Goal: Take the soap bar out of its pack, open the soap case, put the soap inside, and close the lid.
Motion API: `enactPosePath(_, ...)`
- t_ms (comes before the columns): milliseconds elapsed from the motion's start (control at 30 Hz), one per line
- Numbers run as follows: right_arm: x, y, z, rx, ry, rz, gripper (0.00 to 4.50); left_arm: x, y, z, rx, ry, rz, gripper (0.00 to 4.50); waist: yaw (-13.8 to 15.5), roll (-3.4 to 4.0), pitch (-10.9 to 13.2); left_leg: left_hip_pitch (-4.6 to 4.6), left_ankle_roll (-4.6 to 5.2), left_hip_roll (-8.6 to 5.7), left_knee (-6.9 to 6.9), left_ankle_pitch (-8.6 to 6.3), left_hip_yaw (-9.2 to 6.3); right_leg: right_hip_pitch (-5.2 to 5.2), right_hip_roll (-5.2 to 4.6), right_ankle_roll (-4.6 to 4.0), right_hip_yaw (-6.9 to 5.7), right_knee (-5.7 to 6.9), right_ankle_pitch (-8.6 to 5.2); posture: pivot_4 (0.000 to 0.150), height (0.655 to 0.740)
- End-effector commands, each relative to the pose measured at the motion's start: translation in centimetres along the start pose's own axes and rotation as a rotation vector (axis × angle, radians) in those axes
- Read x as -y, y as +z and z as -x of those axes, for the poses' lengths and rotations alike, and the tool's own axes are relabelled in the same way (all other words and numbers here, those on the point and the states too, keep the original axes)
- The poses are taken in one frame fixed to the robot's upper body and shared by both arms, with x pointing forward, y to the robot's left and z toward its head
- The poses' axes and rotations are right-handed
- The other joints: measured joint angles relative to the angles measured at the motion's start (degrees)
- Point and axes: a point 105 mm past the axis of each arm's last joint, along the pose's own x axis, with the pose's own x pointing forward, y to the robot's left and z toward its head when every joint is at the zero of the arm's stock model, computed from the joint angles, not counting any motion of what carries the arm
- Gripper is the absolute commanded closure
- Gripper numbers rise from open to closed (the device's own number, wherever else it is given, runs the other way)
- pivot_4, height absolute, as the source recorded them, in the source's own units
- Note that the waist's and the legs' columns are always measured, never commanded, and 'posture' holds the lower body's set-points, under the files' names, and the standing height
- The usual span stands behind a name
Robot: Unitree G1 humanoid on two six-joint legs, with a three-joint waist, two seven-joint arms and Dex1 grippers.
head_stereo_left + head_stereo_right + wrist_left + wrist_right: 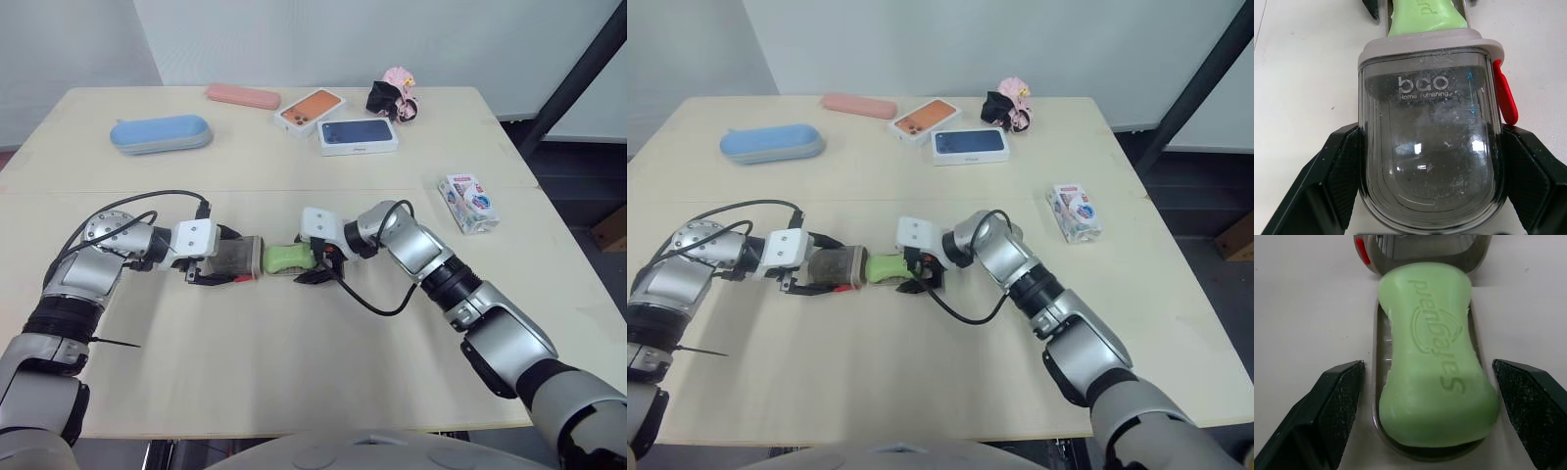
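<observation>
On the pale table (294, 372), the left gripper (1430, 142) pinches the clear soap case (235, 257) by its sides while the right gripper (1427, 374) keeps its fingers wide either side of the tray (1379, 357) carrying the green soap (286, 258), whose end is at the case's mouth; pushed crooked, I reckon it jams on the rim.

**Q:** How is the soap bar (1435, 357) sitting?

**A:** The pale green, waisted bar is lying flat, embossed face up, on the clear tray (1379, 357). One end is sitting at the mouth of the soap case (1430, 147).

**Q:** And the case and pack?

**A:** The smoky, grey-rimmed shell is lying level near the middle of the tabletop (294, 372), with its red latch (1504, 98) showing beside the rim. The white printed pack (469, 203) is lying flat, well apart to the right.
</observation>
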Motion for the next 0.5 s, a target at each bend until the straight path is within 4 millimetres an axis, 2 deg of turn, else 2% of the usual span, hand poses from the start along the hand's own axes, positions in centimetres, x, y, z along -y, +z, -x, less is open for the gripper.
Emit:
enactPosePath(33, 0.33, 0.61, 0.11, 0.001, 0.001, 0.032, 0.00, -0.56, 0.61, 0.92, 0.011, 0.041, -0.026, 1.02, 0.0, 0.00, 0.0, 0.00, 0.00, 0.00, 0.00, 0.00, 0.00, 0.00, -0.01, 0.00, 0.00, 0.00, 0.00, 0.150, 0.7400)
enactPosePath(67, 0.35, 0.55, 0.08, 0.000, 0.001, 0.030, 0.00, -0.53, 0.58, 0.92, 0.011, 0.042, -0.025, 1.02, 0.0, 0.00, 0.0, 0.00, 0.00, 0.00, 0.00, 0.00, 0.00, 0.00, -0.01, 0.00, 0.00, 0.00, 0.00, 0.150, 0.7400)
enactPosePath(100, 0.37, 0.49, 0.05, -0.002, 0.001, 0.029, 0.40, -0.50, 0.54, 0.93, 0.010, 0.043, -0.024, 1.02, 0.0, 0.00, 0.0, 0.01, 0.00, 0.00, 0.00, 0.00, 0.00, 0.00, -0.01, 0.00, -0.01, 0.01, 0.00, 0.150, 0.7400)
enactPosePath(167, 0.38, 0.33, 0.06, -0.008, 0.004, 0.033, 0.79, -0.47, 0.48, 0.92, 0.009, 0.045, -0.023, 1.02, 0.0, 0.00, 0.0, 0.02, 0.00, 0.00, 0.00, 0.00, 0.00, 0.00, -0.01, -0.01, -0.03, 0.03, 0.00, 0.150, 0.7400)
enactPosePath(267, 0.31, 0.08, 0.19, -0.019, 0.008, 0.046, 1.82, -0.42, 0.38, 0.94, 0.008, 0.048, -0.020, 1.02, -0.1, 0.00, 0.0, 0.05, 0.00, 0.00, 0.00, 0.00, 0.01, 0.01, -0.02, -0.01, -0.03, 0.04, 0.00, 0.150, 0.7400)
enactPosePath(300, 0.28, 0.02, 0.26, -0.020, 0.008, 0.049, 1.94, -0.41, 0.33, 0.94, 0.007, 0.049, -0.019, 1.02, 0.0, 0.00, 0.0, 0.06, 0.00, 0.00, 0.00, 0.00, 0.01, 0.01, -0.02, -0.01, -0.03, 0.05, 0.00, 0.150, 0.7400)
enactPosePath(500, 0.23, -0.02, 1.03, -0.022, 0.008, 0.079, 1.95, -0.65, 0.34, 0.91, 0.013, 0.059, -0.014, 1.02, 0.2, 0.00, 0.0, 0.04, 0.00, -0.01, 0.01, 0.01, 0.01, 0.02, -0.05, -0.02, -0.08, 0.06, 0.00, 0.150, 0.7400)
